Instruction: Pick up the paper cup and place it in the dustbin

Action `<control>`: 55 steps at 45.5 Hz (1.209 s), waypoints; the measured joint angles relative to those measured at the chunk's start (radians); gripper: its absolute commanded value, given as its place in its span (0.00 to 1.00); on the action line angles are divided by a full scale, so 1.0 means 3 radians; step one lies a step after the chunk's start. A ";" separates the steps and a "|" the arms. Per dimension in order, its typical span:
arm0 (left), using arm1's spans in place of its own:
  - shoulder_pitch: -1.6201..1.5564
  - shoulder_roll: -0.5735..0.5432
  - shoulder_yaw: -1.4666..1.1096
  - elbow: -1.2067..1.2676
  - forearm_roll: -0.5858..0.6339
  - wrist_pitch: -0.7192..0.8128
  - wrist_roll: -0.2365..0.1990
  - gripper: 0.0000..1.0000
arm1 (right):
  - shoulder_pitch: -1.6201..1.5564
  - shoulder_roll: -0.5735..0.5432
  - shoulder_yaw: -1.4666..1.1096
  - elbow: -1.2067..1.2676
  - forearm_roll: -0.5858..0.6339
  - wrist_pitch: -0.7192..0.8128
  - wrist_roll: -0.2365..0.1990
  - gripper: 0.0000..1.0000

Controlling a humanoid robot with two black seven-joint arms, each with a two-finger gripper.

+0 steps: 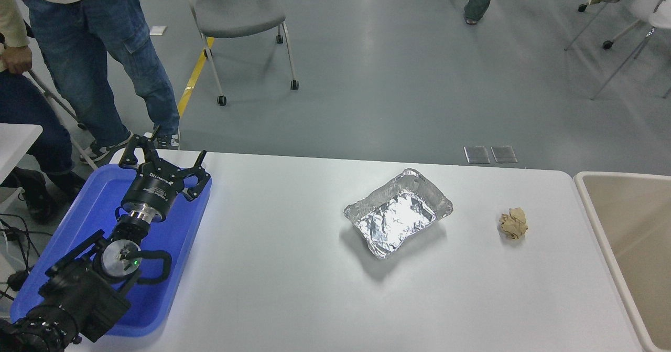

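Paper cup is nowhere showing right now, and neither is the right arm, so whether it is being carried or is already dropped cannot be told. Sitting at the table's right edge is the beige dustbin [603, 221], rim level with the tabletop (handy for tipping rubbish straight in); what shows of its inside is looking bare. Lying between is the crinkled foil tray [398, 213], with the crumpled brown paper ball [513, 223] nearer the bin. Resting over the blue plastic tray [78, 221], the left gripper [162, 158] is spreading its fingers wide, gripping nothing.

Blue tray [63, 226], silver foil tray [397, 213], beige dustbin [603, 221].
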State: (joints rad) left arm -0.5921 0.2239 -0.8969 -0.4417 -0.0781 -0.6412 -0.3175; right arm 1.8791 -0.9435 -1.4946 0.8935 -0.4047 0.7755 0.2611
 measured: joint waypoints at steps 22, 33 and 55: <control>0.0000 0.0000 -0.0002 0.0000 0.0000 -0.0004 0.0000 1.00 | -0.2121 0.0140 0.1721 -0.1158 0.0028 -0.0657 -0.0020 0.00; 0.0000 0.0000 -0.0002 0.0000 0.0002 -0.0002 0.0000 1.00 | -0.2889 0.0410 0.2402 -0.1802 0.0032 -0.0801 -0.0274 0.00; 0.0001 0.0000 -0.0002 0.0000 0.0003 0.0000 0.0000 1.00 | -0.3590 0.0753 0.3104 -0.2102 0.0035 -0.1533 -0.0676 0.00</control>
State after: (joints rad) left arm -0.5919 0.2239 -0.8974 -0.4418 -0.0772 -0.6411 -0.3175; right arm 0.8022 -0.7175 -0.5635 0.2629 -0.3943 0.3158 0.0584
